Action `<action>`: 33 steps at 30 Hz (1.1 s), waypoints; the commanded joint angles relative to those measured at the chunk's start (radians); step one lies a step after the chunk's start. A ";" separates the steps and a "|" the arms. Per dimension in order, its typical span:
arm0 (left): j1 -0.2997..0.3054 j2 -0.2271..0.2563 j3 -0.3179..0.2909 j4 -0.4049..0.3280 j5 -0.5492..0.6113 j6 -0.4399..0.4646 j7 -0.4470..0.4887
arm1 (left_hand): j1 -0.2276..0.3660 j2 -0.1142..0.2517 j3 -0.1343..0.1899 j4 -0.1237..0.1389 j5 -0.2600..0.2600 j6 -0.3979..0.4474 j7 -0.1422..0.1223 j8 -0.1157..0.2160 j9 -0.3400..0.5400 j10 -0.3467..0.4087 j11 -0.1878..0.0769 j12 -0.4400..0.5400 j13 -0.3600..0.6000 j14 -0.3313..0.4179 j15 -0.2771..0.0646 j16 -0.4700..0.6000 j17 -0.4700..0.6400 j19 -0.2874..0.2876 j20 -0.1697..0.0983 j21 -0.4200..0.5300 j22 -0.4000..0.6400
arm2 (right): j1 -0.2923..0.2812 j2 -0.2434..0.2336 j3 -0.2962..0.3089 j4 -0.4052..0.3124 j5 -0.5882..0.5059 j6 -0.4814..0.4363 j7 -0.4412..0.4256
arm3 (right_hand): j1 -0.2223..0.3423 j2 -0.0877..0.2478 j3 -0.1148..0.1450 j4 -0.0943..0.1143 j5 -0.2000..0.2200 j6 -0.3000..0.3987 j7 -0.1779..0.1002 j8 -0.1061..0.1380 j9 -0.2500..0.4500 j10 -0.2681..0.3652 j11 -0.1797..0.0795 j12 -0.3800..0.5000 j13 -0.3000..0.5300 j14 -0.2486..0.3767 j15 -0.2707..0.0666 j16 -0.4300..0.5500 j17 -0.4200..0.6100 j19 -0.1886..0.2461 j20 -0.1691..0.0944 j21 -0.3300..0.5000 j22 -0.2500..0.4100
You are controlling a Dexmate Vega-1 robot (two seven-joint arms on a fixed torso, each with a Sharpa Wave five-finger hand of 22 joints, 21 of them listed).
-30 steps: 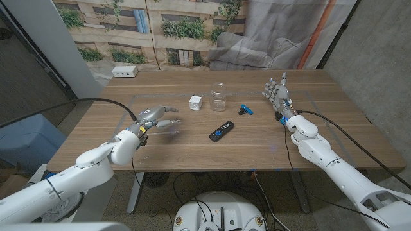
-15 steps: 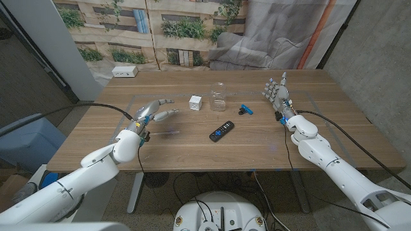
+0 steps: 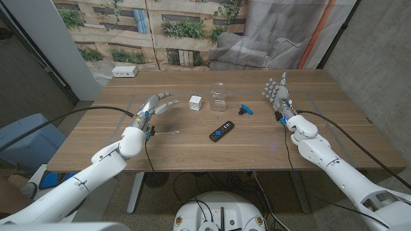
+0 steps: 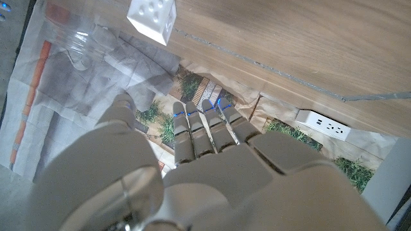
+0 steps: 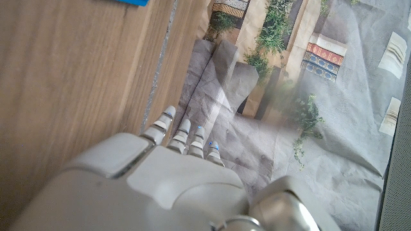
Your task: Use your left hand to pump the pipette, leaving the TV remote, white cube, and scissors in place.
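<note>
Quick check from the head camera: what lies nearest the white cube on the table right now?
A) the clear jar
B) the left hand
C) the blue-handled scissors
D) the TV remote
A: in the head view the clear jar stands just beside the white cube, while the TV remote, the scissors and the left hand all lie farther from it.
</note>
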 commanded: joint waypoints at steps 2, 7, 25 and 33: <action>-0.069 -0.085 0.015 0.140 -0.070 -0.125 0.025 | -0.018 0.000 0.003 -0.014 -0.002 -0.031 0.013 -0.006 0.003 -0.018 0.033 -0.005 0.000 -0.016 -0.010 -0.006 0.001 0.003 -0.030 0.003 0.002 | 0.000 0.000 0.000 0.001 0.000 0.000 0.001 | 0.000 0.058 -0.007 0.000 0.006 0.002 -0.009 0.006 0.003 0.003 0.001 0.004 0.003 -0.011 -0.077 0.006 0.004 0.005 0.001 0.004 0.005; -0.078 -0.124 0.014 0.175 -0.098 -0.167 0.047 | -0.024 -0.002 0.002 -0.015 -0.003 -0.032 0.024 -0.004 0.003 -0.022 0.039 -0.005 0.000 -0.020 -0.001 -0.006 0.001 0.004 -0.037 0.002 0.002 | 0.001 0.001 0.000 0.001 0.000 0.000 0.000 | 0.000 0.058 -0.007 0.000 0.006 0.003 -0.009 0.006 0.003 0.002 0.002 0.003 0.003 -0.011 -0.078 0.006 0.004 0.004 0.002 0.004 0.005; -0.099 -0.210 0.021 0.263 -0.229 -0.278 -0.001 | -0.171 0.031 -0.017 0.035 0.001 -0.123 0.055 -0.009 0.002 -0.119 0.092 -0.009 -0.001 -0.122 0.041 -0.011 0.006 -0.049 -0.041 -0.013 0.003 | 0.000 0.001 0.000 0.001 0.000 0.001 0.000 | 0.000 0.058 -0.007 0.000 0.006 0.002 -0.010 0.006 0.003 0.003 -0.001 0.004 0.003 -0.010 -0.079 0.007 0.004 0.004 0.003 0.004 0.005; -0.089 -0.260 0.002 0.269 -0.336 -0.268 -0.016 | -0.216 0.041 -0.018 0.045 0.005 -0.170 0.049 -0.011 0.001 -0.168 0.082 -0.011 -0.002 -0.161 0.039 -0.009 0.006 -0.087 -0.061 -0.016 0.002 | 0.000 0.000 0.000 0.000 0.000 0.000 0.000 | 0.000 0.058 -0.007 0.000 0.006 0.002 -0.008 0.006 0.003 0.002 -0.003 0.003 0.003 -0.010 -0.079 0.006 0.004 0.005 0.003 0.004 0.005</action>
